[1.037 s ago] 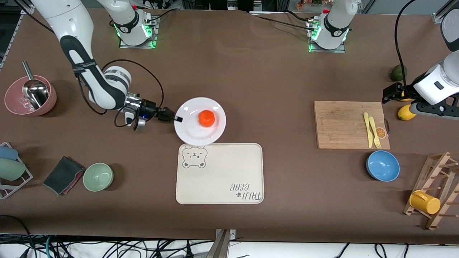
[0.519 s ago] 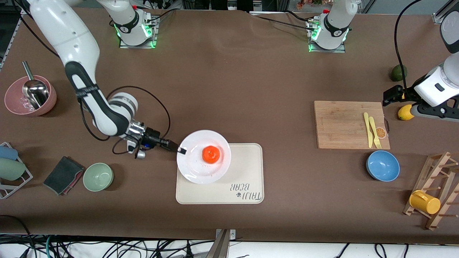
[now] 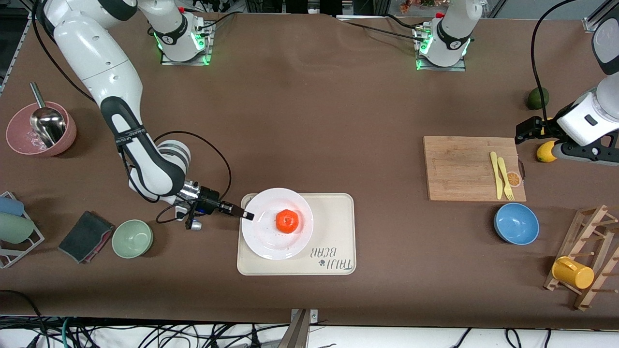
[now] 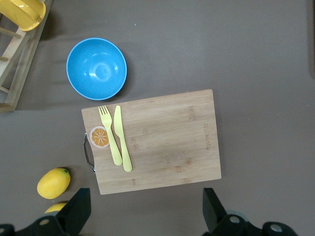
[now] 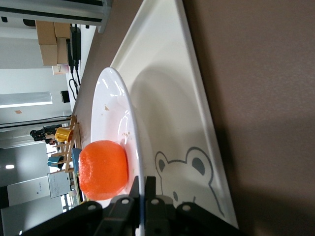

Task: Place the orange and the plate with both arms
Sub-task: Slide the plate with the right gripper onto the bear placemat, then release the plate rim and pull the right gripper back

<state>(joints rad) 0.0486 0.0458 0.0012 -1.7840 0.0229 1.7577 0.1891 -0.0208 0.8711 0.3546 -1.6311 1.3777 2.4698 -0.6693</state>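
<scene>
- Orange [image 3: 287,221] rests on the plate [image 3: 263,237], above the tray [image 3: 333,227].
- Right gripper [image 3: 245,215] pinches the plate's rim at the edge toward the right arm's end, fingers clenched.
- Left gripper [image 4: 145,209] hovers over the cutting board [image 3: 459,169], fingers spread, grasping nothing; that arm waits.

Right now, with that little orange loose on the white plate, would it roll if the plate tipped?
Probably. The orange is round and sits unheld on the glossy plate; only a shallow rim would stop it. Its slightly flattened shape may slow it. The right gripper pinches just one edge, so tilting seems possible.
</scene>
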